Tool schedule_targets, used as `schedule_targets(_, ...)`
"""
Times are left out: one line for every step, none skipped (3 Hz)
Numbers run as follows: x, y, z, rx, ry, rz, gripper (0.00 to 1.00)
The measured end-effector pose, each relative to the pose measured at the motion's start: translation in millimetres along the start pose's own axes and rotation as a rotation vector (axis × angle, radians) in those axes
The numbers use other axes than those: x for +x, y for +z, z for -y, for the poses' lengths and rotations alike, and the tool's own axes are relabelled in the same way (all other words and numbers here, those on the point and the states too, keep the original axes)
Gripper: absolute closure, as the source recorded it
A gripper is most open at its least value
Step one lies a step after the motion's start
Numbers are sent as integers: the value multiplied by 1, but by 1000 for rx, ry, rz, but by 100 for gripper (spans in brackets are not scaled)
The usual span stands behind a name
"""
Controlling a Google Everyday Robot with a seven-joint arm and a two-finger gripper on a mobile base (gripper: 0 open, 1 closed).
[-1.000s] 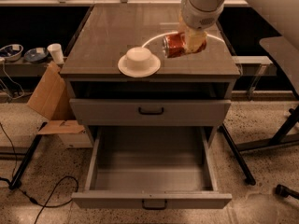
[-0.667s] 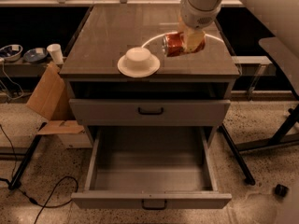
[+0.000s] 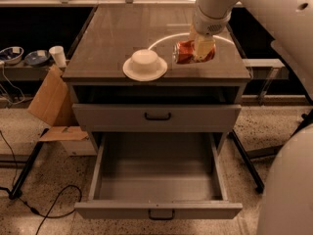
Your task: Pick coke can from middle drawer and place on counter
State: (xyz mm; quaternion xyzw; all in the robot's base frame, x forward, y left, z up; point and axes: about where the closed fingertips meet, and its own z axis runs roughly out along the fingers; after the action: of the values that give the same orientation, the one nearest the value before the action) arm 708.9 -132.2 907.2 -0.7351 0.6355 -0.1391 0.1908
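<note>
The coke can [image 3: 185,52] is red-orange with a silver end and lies on its side, held over the right part of the counter [image 3: 112,33]. My gripper [image 3: 201,48] comes down from the white arm at the top right and is shut on the can. Whether the can touches the counter top I cannot tell. The middle drawer [image 3: 159,210], the lowest grey tray with a small dark handle, is pulled fully open and nothing shows inside it.
A white dome-shaped dish [image 3: 145,64] sits on the counter left of the can. The closed grey drawer front [image 3: 156,116] is above the open drawer. A cardboard box [image 3: 51,106], cables, bowls and a cup [image 3: 58,56] are on the left.
</note>
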Motion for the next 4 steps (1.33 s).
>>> schedule_targets(3,11,0,-11,13,10,100)
schedule_targets(6,20,0,-23,21,22,82)
schedule_targets(6,26,-1,-35,28,32,58)
schedule_targets(7,28,-1,-39,31,35,36)
